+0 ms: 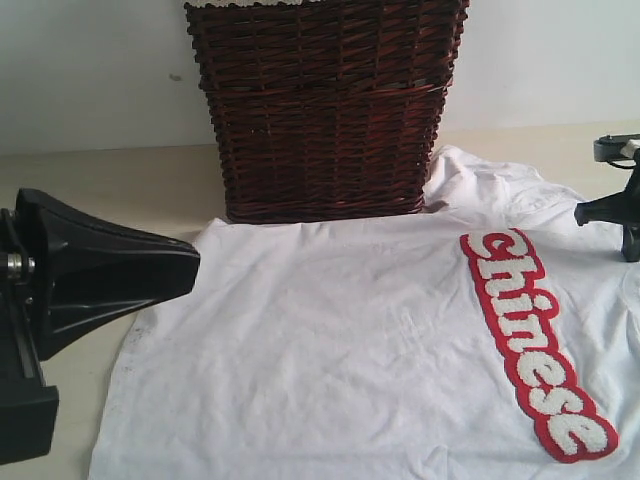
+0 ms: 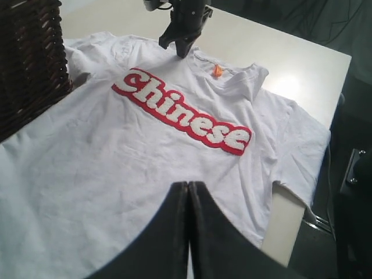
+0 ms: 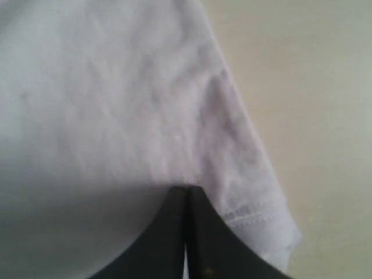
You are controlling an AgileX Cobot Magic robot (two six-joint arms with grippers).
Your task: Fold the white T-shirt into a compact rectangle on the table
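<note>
Shirt (image 1: 350, 340) lies flat mid-frame on table (image 1: 100, 180), first fold seemingly starting; left claw (image 1: 193, 266) closed, empty, at left edge; right claw (image 1: 582, 213) pinched together on shoulder cloth at right edge, hold unclear; next probably calls for lifting and carrying across.

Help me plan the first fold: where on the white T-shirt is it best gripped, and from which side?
Grip the short sleeve at its hem edge, coming in low from the bare table beyond it. The white T-shirt lies flat and spread, lettering up, so its middle offers nothing to pinch; the free edge probably lets a finger slip underneath.
</note>
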